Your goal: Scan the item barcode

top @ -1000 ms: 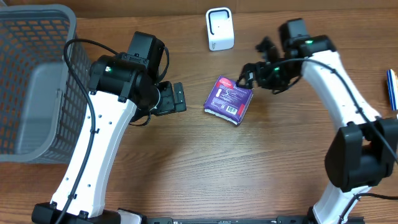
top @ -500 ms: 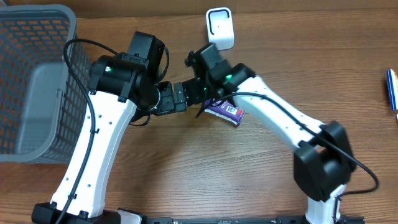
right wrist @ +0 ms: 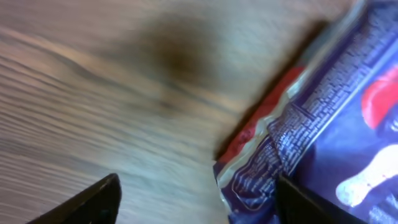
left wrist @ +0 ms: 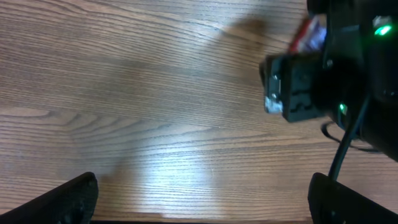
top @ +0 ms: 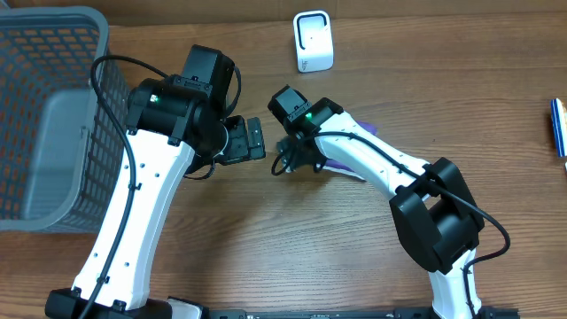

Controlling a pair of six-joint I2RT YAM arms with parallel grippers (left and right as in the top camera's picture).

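purple foil snack packet (right wrist: pixel 323 124) lies flat mid-surface, toward the far edge. looks light, crinkly, slippery, so i'd pinch a sealed edge. right fingers (right wrist: pixel 93 205) spread wide over its corner, gripping nothing; left fingers (left wrist: pixel 68 202) wide open, empty.

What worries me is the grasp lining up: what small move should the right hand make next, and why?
Probably slide the right hand a little sideways over the purple packet, then close. In the wrist view the fingers stand open and only the packet's corner lies between them, with most of it off to one side on the table.
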